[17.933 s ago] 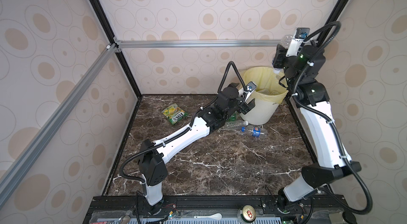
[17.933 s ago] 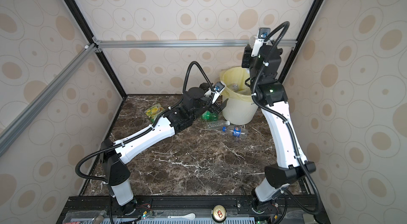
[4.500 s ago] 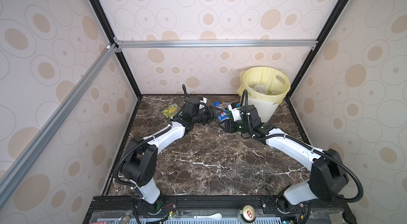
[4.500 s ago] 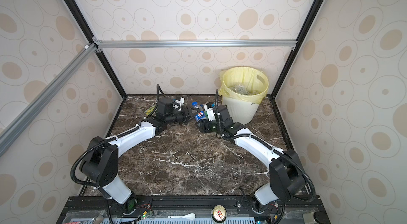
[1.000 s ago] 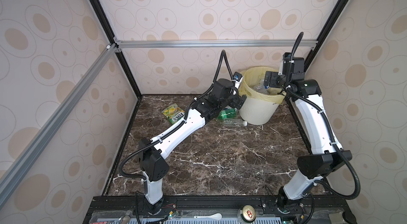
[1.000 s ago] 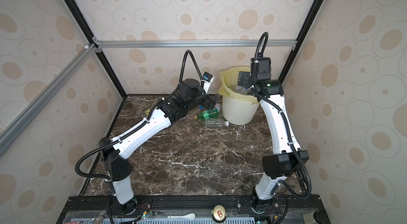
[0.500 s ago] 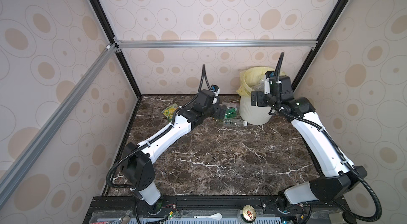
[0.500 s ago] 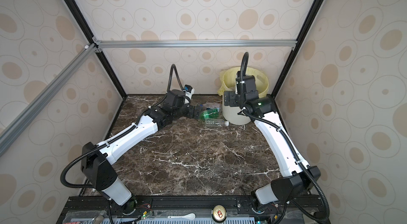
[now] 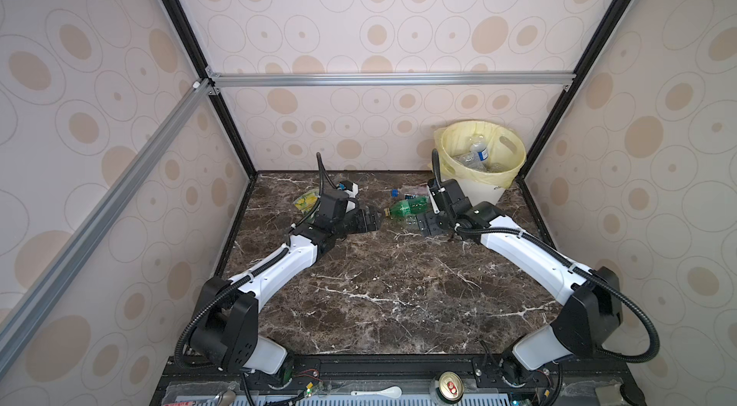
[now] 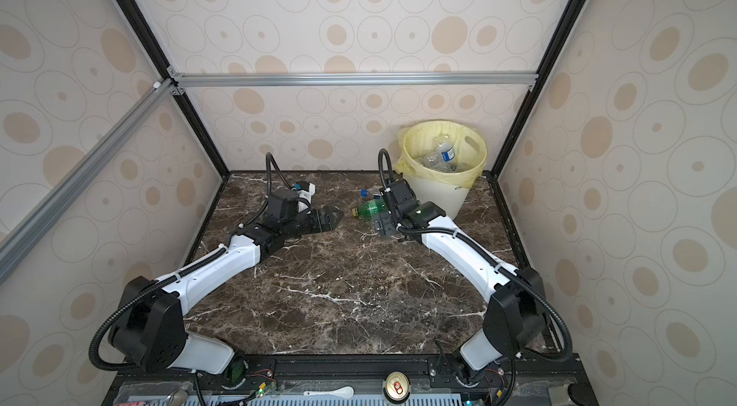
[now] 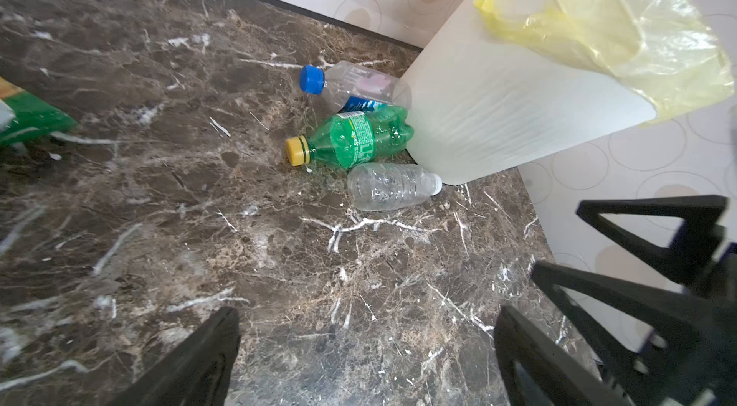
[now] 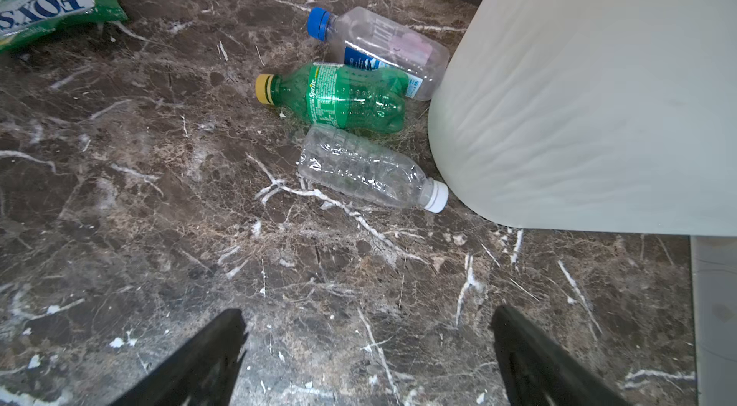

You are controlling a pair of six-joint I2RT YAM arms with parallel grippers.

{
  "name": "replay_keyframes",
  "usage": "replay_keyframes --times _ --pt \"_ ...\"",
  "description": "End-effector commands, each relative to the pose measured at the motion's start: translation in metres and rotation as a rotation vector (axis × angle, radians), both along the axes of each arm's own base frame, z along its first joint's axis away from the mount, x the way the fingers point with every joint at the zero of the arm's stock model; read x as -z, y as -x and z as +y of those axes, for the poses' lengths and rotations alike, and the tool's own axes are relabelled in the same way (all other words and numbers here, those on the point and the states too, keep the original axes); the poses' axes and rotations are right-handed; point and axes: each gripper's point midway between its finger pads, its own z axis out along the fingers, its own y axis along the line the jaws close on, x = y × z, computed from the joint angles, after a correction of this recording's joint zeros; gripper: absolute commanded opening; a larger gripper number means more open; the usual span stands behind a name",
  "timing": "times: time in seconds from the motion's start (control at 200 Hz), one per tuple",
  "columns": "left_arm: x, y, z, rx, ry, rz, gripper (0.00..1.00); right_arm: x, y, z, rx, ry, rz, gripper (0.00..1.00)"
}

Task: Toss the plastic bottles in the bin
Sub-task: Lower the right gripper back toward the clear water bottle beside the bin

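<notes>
Outstanding: green bottle (image 12: 343, 97), blue-capped bottle (image 12: 383, 49) and white-capped bottle (image 12: 359, 168), lying beside the bin (image 12: 578, 85) near the worktop's (image 9: 379, 296) far right corner. We are hovering left gripper (image 11: 367, 344) and right gripper (image 12: 367, 344), both spread, empty; the next move is likely calling for straddling one bottle.

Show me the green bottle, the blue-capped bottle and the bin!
green bottle (image 12: 359, 101): right wrist view, on its green middle.
blue-capped bottle (image 12: 387, 47): right wrist view, on its clear middle.
bin (image 9: 484, 192): in a top view, on its white outer wall.
</notes>
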Motion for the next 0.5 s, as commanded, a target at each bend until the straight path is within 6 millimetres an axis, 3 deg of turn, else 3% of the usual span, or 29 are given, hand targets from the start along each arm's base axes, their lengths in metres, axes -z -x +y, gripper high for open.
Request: replay_keyframes --times 0.0,0.21,0.495 --pt "-0.022 -0.006 -0.004 -0.002 0.129 -0.029 0.99 0.019 -0.013 0.01 0.003 0.014 0.027 1.0" --pt "-0.007 -0.005 0.005 -0.013 0.138 0.003 0.99 0.062 -0.034 0.016 0.018 0.039 0.125 1.0" --pt "0.01 -0.003 0.013 -0.019 0.133 0.035 0.99 0.084 -0.063 0.018 0.029 -0.027 0.172 1.0"
